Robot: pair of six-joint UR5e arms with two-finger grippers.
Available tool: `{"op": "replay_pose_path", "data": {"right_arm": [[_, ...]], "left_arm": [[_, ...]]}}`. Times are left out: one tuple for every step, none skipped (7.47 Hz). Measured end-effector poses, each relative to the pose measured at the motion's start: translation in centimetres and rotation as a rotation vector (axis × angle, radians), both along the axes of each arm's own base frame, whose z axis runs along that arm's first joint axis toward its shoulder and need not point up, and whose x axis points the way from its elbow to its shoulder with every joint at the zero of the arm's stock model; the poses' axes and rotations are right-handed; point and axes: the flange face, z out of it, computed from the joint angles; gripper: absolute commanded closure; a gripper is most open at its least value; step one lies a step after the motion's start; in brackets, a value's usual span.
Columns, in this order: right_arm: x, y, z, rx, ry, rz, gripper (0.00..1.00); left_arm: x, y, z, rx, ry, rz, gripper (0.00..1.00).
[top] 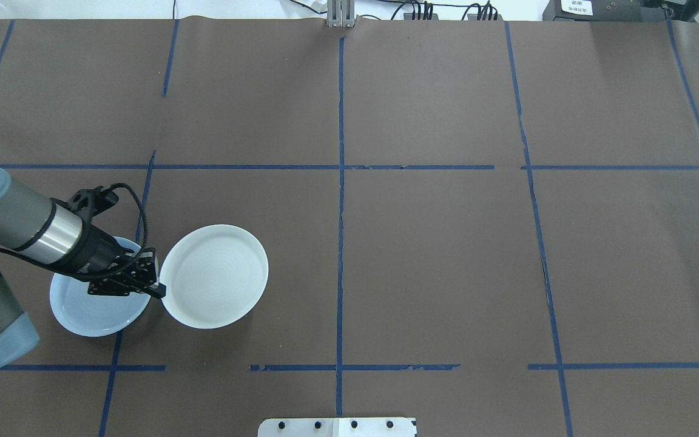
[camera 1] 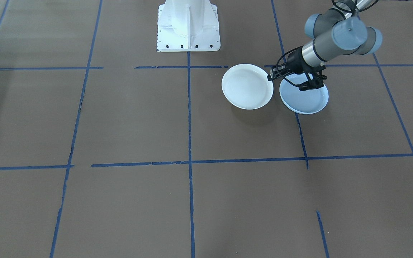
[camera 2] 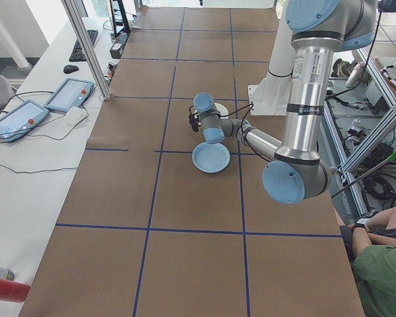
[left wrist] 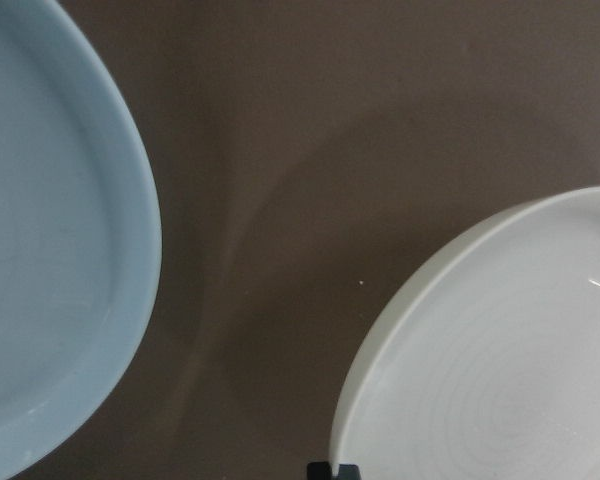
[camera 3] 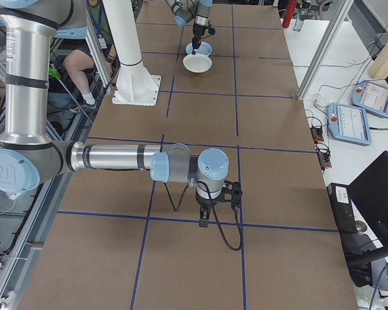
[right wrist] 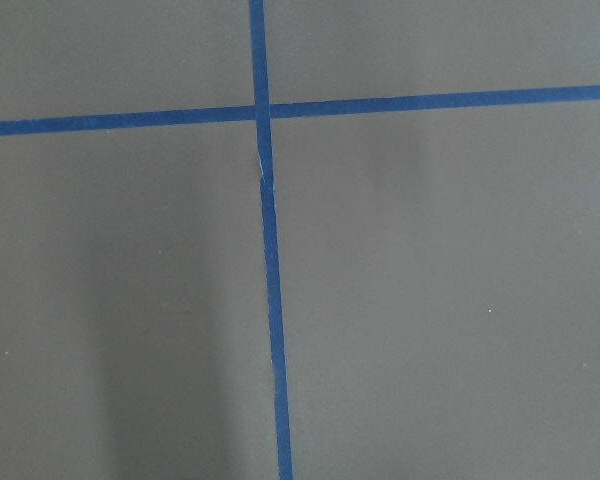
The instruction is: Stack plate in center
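Left gripper (top: 156, 289) clamped on rim of raised round white ceramic plate (top: 215, 276), apparently for carrying; light-blue plate (top: 85, 306) beside. Right gripper (camera 3: 207, 221): indeterminate.

Evenly bright, diffuse indoor lighting.
Soft shadow beneath the white plate (camera 1: 247, 86); faint glare inside it; wrist close-ups slightly soft.

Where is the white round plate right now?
In the overhead view, the white round plate sits low on the left, gripped by the left gripper, beside the light-blue round plate.
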Motion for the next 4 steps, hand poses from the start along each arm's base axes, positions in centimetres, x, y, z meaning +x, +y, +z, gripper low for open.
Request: {"op": "replay_pose_path", "data": {"right_arm": [[0.0,0.0,0.0,0.000,0.000,0.000,0.00],[0.0,0.0,0.0,0.000,0.000,0.000,0.00],[0.0,0.0,0.0,0.000,0.000,0.000,0.00],[0.0,0.0,0.0,0.000,0.000,0.000,0.00]], "left_arm": [[-3.5,0.0,2.3,0.053,0.031,0.007,1.00],[-6.6,0.3,5.0,0.116,0.039,0.009,1.00],[-8.9,0.4,7.5,0.174,0.030,0.008,1.00],[-10.4,0.3,9.8,0.213,0.013,0.010,1.00]]}}
